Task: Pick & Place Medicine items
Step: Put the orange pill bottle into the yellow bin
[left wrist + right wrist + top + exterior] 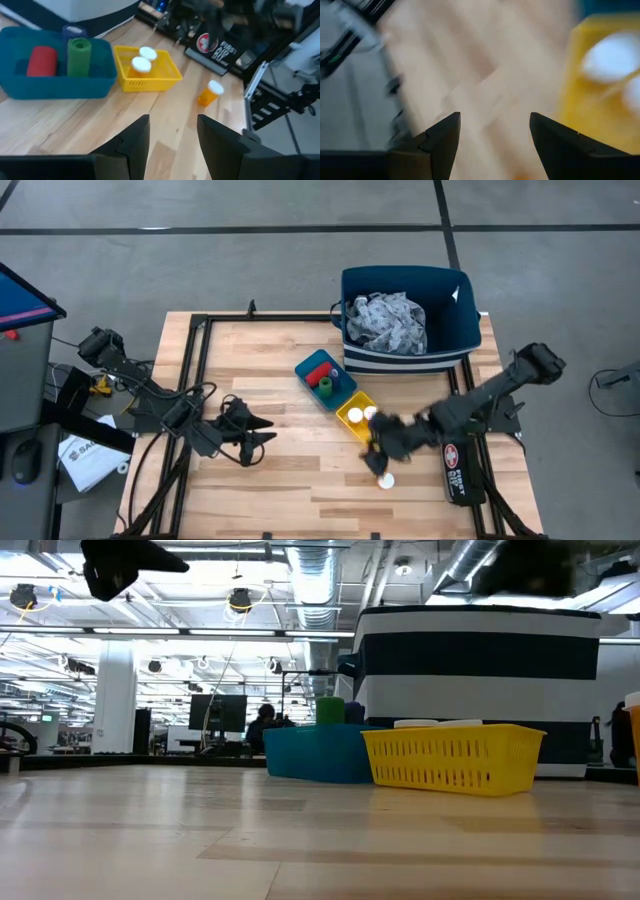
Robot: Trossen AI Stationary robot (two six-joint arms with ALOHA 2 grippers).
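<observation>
Since the right gripper (pixel 378 448) hangs with its fingers apart and empty beside the yellow tray (pixel 350 415), it should drop squarely over the last orange pill bottle (pixel 384 480) lying loose on the table (pixel 280 480) before closing.

The high camera looked straight down on the table (pixel 280 370). The low one sat at table-top level, facing the yellow tray (pixel 452 755) and room. Each wrist camera looked forward past its own fingers (pixel 137 142); all four shared that yellow tray.
</observation>
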